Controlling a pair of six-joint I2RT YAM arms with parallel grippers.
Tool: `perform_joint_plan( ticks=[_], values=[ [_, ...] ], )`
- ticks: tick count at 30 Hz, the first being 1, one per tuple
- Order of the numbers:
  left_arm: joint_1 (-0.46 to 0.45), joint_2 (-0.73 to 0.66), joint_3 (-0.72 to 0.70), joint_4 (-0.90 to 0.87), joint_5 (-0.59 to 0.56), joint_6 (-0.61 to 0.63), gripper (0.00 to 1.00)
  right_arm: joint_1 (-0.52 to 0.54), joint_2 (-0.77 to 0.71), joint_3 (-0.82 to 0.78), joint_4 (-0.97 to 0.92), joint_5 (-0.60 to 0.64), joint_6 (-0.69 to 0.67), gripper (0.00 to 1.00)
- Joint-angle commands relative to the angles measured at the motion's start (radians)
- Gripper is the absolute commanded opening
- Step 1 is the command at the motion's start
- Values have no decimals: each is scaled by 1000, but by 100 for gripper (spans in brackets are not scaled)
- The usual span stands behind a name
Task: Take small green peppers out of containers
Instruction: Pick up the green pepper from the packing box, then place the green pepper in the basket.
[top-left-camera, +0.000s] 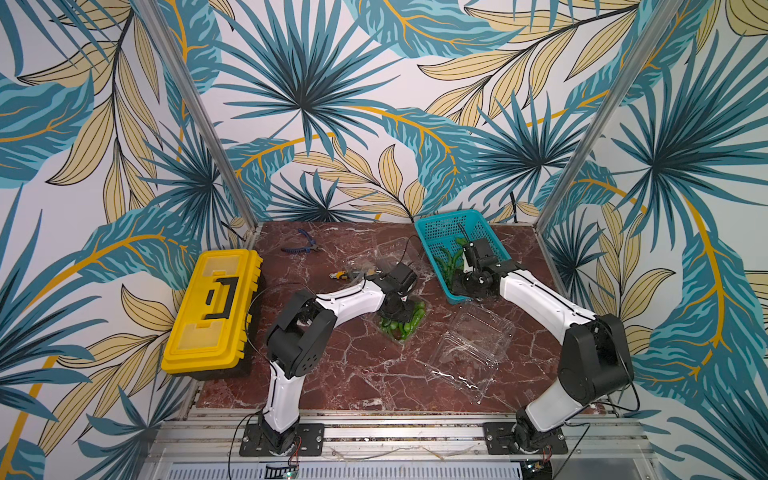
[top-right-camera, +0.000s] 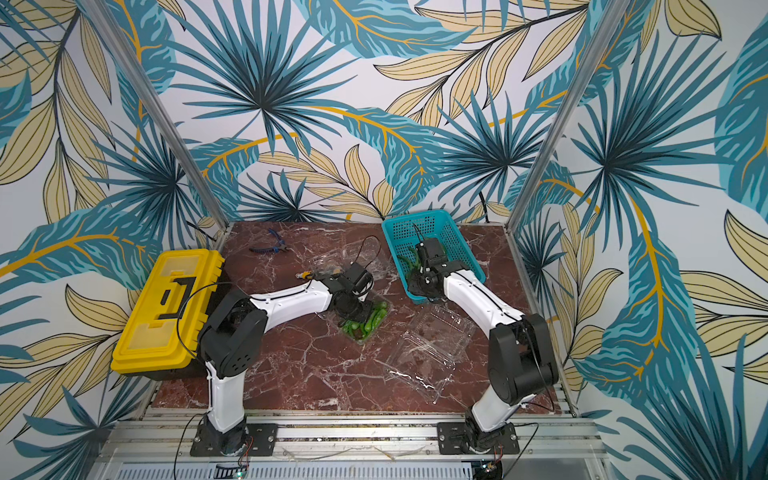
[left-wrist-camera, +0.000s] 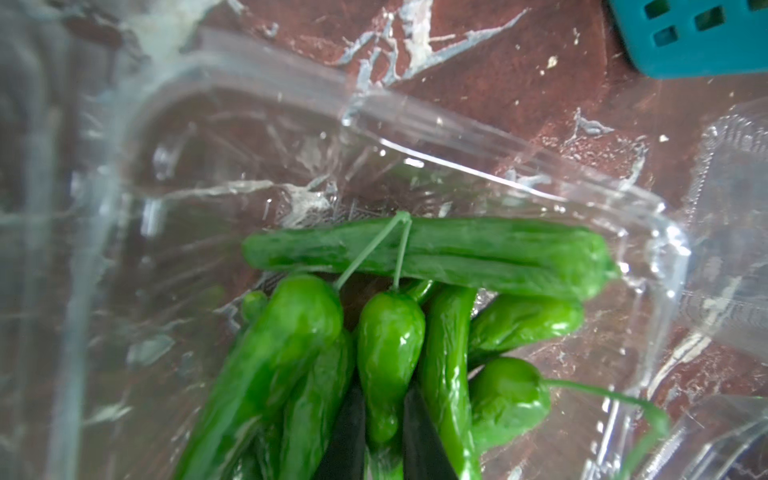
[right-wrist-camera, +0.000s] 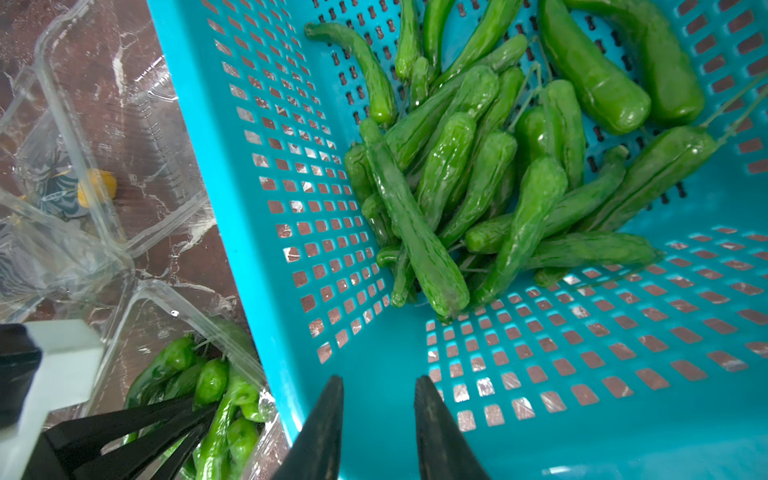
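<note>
While left tool (left-wrist-camera: 384, 387) sits in clear container (left-wrist-camera: 457, 166) on worktop (top-left-camera: 332, 374), its fingers (left-wrist-camera: 345, 436) pinch one small green pepper (left-wrist-camera: 388, 349), more lying around it. Right tool (right-wrist-camera: 379, 379) hangs over teal basket (right-wrist-camera: 249, 187), fingers apart, holding nothing. Heap of peppers (right-wrist-camera: 478, 187) lies in basket, near its side wall.

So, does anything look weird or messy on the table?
A bit. Blue-handled pliers and a small yellow tool lie out on the table, not in the yellow toolbox. An empty clear box lies flopped open and crooked nearer the front. Nothing looks spilled.
</note>
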Motion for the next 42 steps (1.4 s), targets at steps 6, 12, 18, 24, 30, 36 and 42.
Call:
perform_joint_plan(
  ticks=[6,12,18,24,30,36,42],
  values=[
    [-7,-125,17,-37,-1,11,2,1,-32,-23,22,-24,14,32],
    [-8,-241,28,-37,-6,37,0,2,-35,-29,31,-27,23,32],
    [-8,-268,120,-37,5,77,0,1,-73,-58,47,42,52,32],
    [-8,-108,411,-37,56,134,0,-17,-98,-79,24,132,94,31],
    [-7,169,806,-37,141,131,0,-32,-131,-106,30,112,97,31],
    [-8,423,1108,-34,187,91,34,-35,-146,-110,21,88,75,32],
    [12,375,1086,3,187,75,68,-33,-160,-121,35,21,42,32]
  ],
)
